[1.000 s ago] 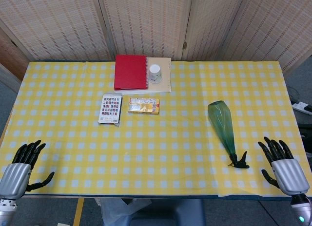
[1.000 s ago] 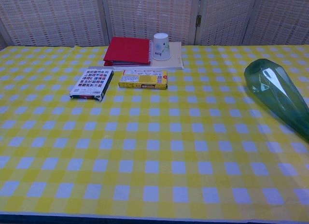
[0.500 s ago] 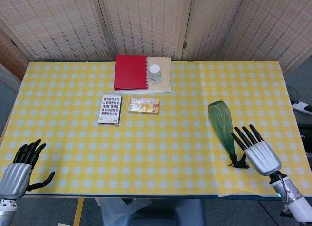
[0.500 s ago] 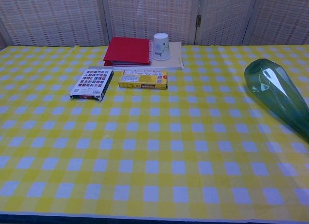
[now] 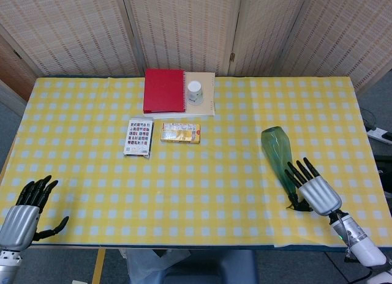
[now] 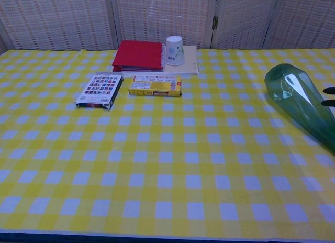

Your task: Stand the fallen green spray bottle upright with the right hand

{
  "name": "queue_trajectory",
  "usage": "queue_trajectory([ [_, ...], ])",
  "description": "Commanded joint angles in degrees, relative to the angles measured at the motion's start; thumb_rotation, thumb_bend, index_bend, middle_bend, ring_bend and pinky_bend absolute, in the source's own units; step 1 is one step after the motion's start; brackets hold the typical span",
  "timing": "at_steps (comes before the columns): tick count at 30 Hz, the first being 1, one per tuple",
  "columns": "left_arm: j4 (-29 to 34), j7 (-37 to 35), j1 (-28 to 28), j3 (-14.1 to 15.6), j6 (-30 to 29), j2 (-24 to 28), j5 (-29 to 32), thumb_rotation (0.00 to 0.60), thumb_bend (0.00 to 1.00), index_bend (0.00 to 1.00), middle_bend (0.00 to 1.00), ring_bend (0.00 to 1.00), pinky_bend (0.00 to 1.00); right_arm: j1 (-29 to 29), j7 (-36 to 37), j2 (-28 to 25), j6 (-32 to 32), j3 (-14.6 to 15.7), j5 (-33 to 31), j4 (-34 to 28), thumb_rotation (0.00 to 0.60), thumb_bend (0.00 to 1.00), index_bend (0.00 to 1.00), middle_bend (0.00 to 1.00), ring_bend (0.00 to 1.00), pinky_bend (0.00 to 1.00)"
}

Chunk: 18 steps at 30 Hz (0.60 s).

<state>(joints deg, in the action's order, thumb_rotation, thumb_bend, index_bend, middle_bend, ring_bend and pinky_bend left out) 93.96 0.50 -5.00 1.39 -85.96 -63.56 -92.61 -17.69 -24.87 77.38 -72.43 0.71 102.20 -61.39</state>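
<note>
By the fallen green spray bottle (image 5: 279, 157), the right hand (image 5: 316, 192) (fingers spread, holding nothing) hides its nozzle.

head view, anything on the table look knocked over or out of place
Yes: the green spray bottle lies on its side near the table's right end, its black trigger head toward the front edge. The right hand is right beside its neck with fingers spread. The paper cup sits upside down on the notebooks.
</note>
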Motion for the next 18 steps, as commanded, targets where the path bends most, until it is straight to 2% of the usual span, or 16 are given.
queue_trajectory([
  [1,-0.01,0.01,0.05,0.01,-0.06,0.00,0.03,0.329,0.34,0.00,0.00,0.05,0.00,-0.85,1.27,3.16,-3.48,1.08,2.72,5.41,0.600,0.38,0.00,0.00,0.00,0.00],
  [10,-0.07,-0.23,0.14,0.06,-0.24,0.09,-0.13,0.327,0.34,0.00,0.00,0.05,0.00,-0.93,5.03,8.36,-6.74,2.98,3.93,15.59,0.600,0.38,0.00,0.00,0.00,0.00],
  [18,0.00,0.01,0.02,0.02,0.13,-0.01,0.15,0.330,0.34,0.00,0.00,0.05,0.00,-1.20,7.78,10.63,-7.29,4.37,3.92,20.05,0.600,0.38,0.00,0.00,0.00,0.00],
])
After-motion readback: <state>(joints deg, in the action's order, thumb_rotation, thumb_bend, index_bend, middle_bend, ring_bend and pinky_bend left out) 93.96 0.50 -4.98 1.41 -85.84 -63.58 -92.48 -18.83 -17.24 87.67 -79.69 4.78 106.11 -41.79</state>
